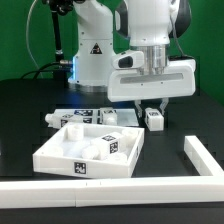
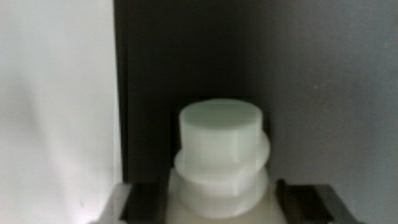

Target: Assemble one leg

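Gripper (image 1: 153, 109) low, jaws narrowed, apparently pinching 1 leg (image 1: 154, 120) lying on the table (image 1: 170, 168) just beside the tray (image 1: 55, 160) corner. Risk: smooth plastic, shallow grip; leg could twist, slip, or clip the tray.

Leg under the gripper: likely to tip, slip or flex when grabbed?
The leg looks like hard moulded plastic, so probably stiff and light. It lies on its side, so a sideways push may slide it. Its smooth surface looks rounded in the wrist view, so it might slip or turn in the gripper.

White leg (image 1: 154, 119), black table (image 1: 30, 110)
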### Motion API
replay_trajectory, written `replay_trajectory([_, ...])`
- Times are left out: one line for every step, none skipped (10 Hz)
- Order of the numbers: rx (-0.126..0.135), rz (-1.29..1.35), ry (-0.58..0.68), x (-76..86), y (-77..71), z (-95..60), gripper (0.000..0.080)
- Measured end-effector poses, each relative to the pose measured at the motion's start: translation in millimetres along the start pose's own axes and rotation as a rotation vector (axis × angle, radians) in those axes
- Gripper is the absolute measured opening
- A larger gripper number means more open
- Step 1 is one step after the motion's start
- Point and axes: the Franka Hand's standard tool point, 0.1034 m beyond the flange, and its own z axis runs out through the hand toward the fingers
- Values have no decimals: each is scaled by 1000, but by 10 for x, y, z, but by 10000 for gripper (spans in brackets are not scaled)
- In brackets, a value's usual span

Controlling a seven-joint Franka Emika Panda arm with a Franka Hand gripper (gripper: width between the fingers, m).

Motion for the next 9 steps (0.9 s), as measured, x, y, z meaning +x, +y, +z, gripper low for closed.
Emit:
replay_trajectory([0,-1,0,0,1,0,366])
replay_trajectory([0,-1,0,0,1,0,366])
replay_trajectory([-1,-5,-22,-15,-3,-17,513])
replay_trajectory([0,-28,-60,23,11,-188,619])
replay_trajectory([2,-56,-53,116,73,-372,619])
replay_trajectory([4,-89,-51,199,174,-493,644])
replay_trajectory([5,-149,-38,312,285,-559,644])
replay_trajectory([5,-197,-20,411,363,-590,648])
replay_trajectory([-1,-243,23,467,363,-602,649])
